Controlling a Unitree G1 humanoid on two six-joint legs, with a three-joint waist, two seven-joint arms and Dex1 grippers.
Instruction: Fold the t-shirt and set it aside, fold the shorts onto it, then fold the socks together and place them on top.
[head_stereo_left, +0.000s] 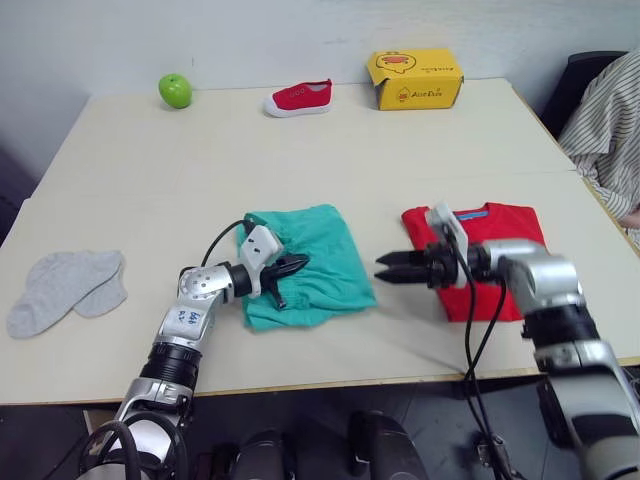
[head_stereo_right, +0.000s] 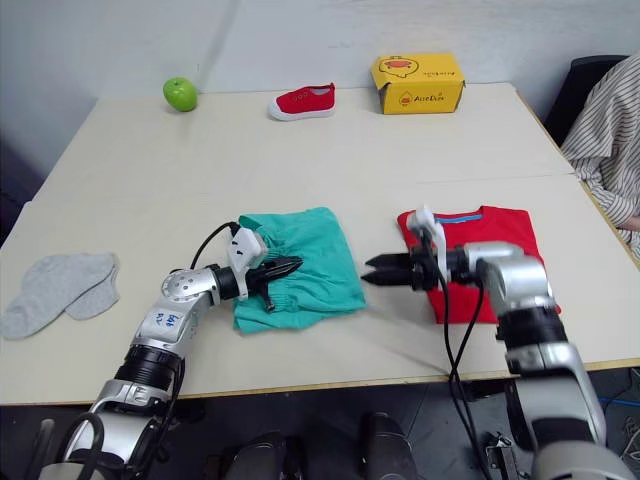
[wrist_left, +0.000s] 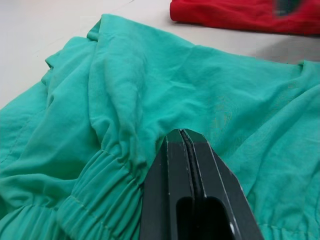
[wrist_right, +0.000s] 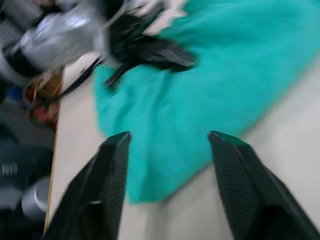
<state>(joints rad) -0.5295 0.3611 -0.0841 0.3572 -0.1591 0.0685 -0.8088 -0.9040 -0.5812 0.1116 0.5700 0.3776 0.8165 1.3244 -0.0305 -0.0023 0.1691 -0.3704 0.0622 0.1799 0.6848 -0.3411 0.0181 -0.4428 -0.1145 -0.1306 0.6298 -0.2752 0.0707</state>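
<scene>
A: L gripper (head_stereo_left: 297, 266) — what's it doing?

B: Fingers pressed together, no gap betw. them in the left wrist view. Tips sit right at the gathered elastic waistband of the shorts (head_stereo_left: 315, 262), on the fabric. Can't tell if any cloth is actually pinched betw. the tips.

A: And the R gripper (head_stereo_left: 384, 271)?

B: About half open, nothing held. Hovers over bare table (head_stereo_left: 300, 150) just beside the shorts' right edge, pointing toward them. In the right wrist view both fingers (wrist_right: 107, 170) frame the teal fabric, w/ the L gripper visible beyond on the far side.

A: Where's the shorts, exactly?

B: Near front-centre of the table, bunched/partly folded, betw. the two grippers. Waistband on the robot's left side.

A: T-shirt?

B: T-shirt (head_stereo_left: 500, 240) is folded to a neat rectangle, robot's right of the shorts, apart from them. Blue collar band at the far edge. R forearm passes over its near-right part.

A: Socks?

B: Socks (head_stereo_left: 65, 287) lie flat, overlapping, at the table's left edge, well apart from the shorts.

A: Other stuff?

B: Far edge: green apple (head_stereo_left: 175, 90) at left, small red shoe (head_stereo_left: 298, 98) mid, yellow cardboard box (head_stereo_left: 414, 78) to its right. Person in a striped shirt (head_stereo_left: 605, 125) at the table's right side, beside a dark chair (head_stereo_left: 572, 85).
</scene>
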